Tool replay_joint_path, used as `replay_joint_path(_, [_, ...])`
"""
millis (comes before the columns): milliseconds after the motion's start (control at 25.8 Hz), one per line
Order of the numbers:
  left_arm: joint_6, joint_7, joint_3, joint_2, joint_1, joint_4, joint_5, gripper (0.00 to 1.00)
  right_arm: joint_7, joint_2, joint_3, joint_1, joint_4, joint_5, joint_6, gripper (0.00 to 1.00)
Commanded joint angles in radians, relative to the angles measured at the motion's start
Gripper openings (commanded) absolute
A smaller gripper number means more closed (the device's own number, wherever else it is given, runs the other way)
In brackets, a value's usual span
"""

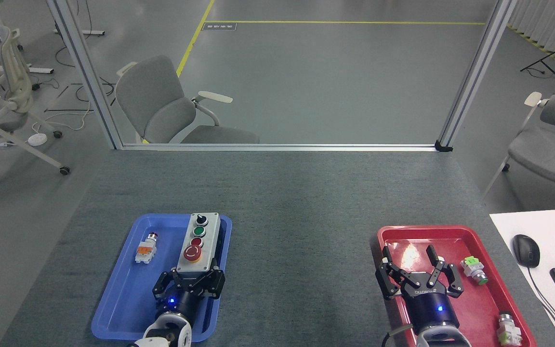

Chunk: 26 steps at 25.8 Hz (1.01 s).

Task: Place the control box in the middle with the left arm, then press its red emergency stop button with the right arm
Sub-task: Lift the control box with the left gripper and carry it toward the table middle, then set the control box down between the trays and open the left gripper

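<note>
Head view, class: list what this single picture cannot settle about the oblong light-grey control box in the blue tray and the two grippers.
- Oblong light-grey control box: near end hidden by the left gripper, so finger contact cannot be confirmed.
- Whether the box clears the blue tray floor: not judgeable from above.
- Big red emergency stop button: markings too small.
- Right gripper over the red tray: height unclear.
- Both arms: cut off by the bottom edge.

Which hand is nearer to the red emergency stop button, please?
The left hand: it grips the control box just below the red emergency stop button. The right hand hovers open over the red tray, far right.
</note>
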Motion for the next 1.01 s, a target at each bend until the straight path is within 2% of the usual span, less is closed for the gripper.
replay_joint_path(0, [-0.007,-0.003,-0.001,0.031,0.008,-0.073,0.045,0.0,0.0,0.002,0.0,-0.002,0.0,0.0,0.0,0.98])
replay_joint_path(155, [-0.033,-0.018,-0.003,0.082,0.045,-0.196,0.071,0.0,0.0,0.002,0.0,-0.003,0.0,0.0,0.0,0.98])
replay_joint_path(310, [-0.075,-0.052,-0.03,0.077,0.109,-0.311,0.061,0.0,0.0,0.0,0.002,-0.002,0.0,0.0,0.0,0.98])
replay_joint_path(504, [-0.064,-0.076,-0.225,0.064,0.072,-0.317,0.054,0.0,0.0,0.0,0.002,-0.002,0.0,0.0,-0.003,0.98])
replay_joint_path(697, [-0.062,-0.13,-0.368,0.019,0.025,-0.282,0.051,0.0,0.0,0.003,0.002,-0.002,0.0,0.0,-0.002,0.98])
replay_joint_path(891, [-0.032,-0.135,-0.446,-0.078,-0.041,-0.09,0.038,0.0,0.0,0.003,0.003,-0.002,0.0,0.0,-0.005,0.98])
replay_joint_path(968, [-0.01,-0.13,-0.468,-0.093,-0.067,-0.02,0.034,0.0,0.0,0.003,0.003,-0.002,0.0,0.0,-0.006,0.98])
